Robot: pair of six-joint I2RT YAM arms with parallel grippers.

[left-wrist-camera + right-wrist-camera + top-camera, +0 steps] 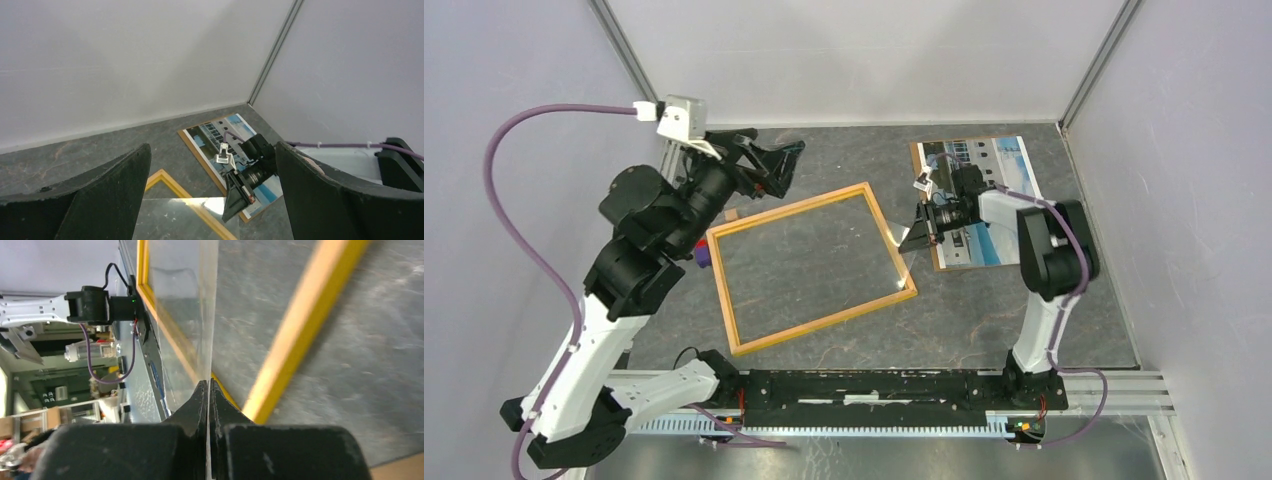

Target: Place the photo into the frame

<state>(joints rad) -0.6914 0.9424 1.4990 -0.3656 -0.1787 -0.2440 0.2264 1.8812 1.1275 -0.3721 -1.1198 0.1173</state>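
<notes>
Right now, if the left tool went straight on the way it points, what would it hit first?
Probably the white back wall: the left tool points about level, well above the right tool and the photo. How far is unclear.

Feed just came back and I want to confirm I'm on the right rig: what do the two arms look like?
The left arm and right arm both have white lower links and black upper joints with black, wedge-shaped jaws. A purple cable loops to the left wrist's white camera block; another purple cable runs along the right arm.
</notes>
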